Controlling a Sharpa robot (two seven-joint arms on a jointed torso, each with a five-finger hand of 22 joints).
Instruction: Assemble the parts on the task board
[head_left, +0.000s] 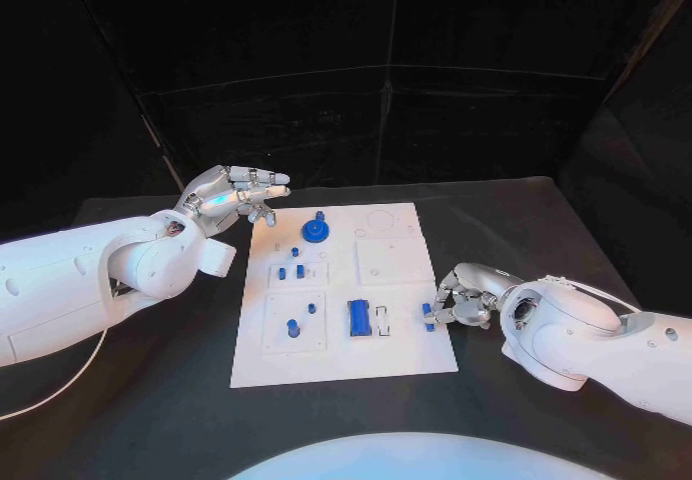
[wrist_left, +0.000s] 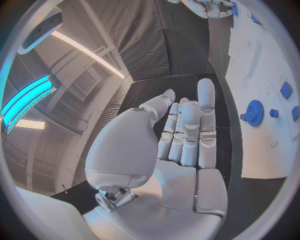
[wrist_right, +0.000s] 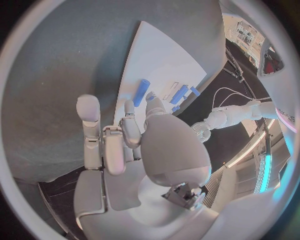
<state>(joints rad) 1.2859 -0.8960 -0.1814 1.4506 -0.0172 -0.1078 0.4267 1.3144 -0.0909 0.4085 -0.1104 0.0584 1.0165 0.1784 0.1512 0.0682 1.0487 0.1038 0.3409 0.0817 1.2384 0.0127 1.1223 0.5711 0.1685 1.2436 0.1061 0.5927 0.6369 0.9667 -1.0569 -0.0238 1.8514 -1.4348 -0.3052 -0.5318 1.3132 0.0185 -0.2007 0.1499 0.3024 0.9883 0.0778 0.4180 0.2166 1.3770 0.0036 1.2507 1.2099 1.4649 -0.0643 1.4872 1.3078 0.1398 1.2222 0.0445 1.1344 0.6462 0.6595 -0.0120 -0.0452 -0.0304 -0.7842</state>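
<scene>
The white task board (head_left: 378, 345) lies in the middle of the table. A blue gear (head_left: 317, 233) stands near its far end; it also shows in the left wrist view as the gear (wrist_left: 254, 112) on the board (wrist_left: 259, 55). A blue block (head_left: 358, 317) and a few small blue pieces (head_left: 290, 271) lie nearer. My left hand (head_left: 238, 195) hovers off the board's far left corner, fingers (wrist_left: 187, 130) straight, holding nothing. My right hand (head_left: 464, 297) sits at the board's right edge, thumb and finger pinching a small blue pin (head_left: 428, 313), seen as the pin (wrist_right: 142, 92) at the board's edge (wrist_right: 153, 55).
Black table (head_left: 548, 220) surrounds the board on all sides, with a dark curtain behind. In the right wrist view the blue block (wrist_right: 179, 94) lies beyond the pin. My right hand (wrist_left: 209, 7) shows far across the board in the left wrist view.
</scene>
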